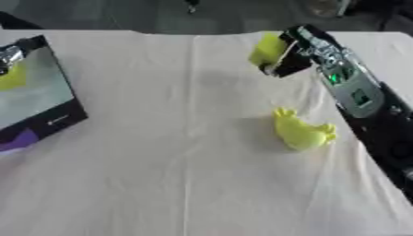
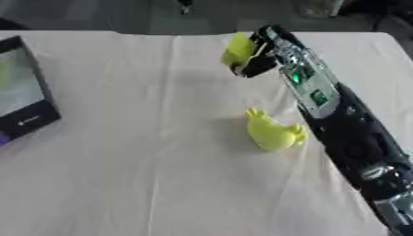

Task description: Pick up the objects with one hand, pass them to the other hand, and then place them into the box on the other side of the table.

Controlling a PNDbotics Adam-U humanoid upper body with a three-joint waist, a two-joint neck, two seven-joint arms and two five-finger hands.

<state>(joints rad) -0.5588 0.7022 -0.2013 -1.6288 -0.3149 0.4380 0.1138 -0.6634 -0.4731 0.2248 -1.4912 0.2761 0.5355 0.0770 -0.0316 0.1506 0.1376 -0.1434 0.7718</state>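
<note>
My right hand reaches in from the right side, raised over the far part of the table, its fingers curled round a chunky yellow-green block. On the cream cloth below and nearer to me lies a yellow duck-shaped toy, apart from the hand. At the left edge stands the box, black-rimmed with a pale inside, and something yellow shows within it. A silver part shows at the box's top left; I cannot tell whether it belongs to my left hand.
The table is covered by a cream cloth with a crease running down its middle. My right forearm crosses the right side, close beside the duck toy. A dark floor lies beyond the far table edge.
</note>
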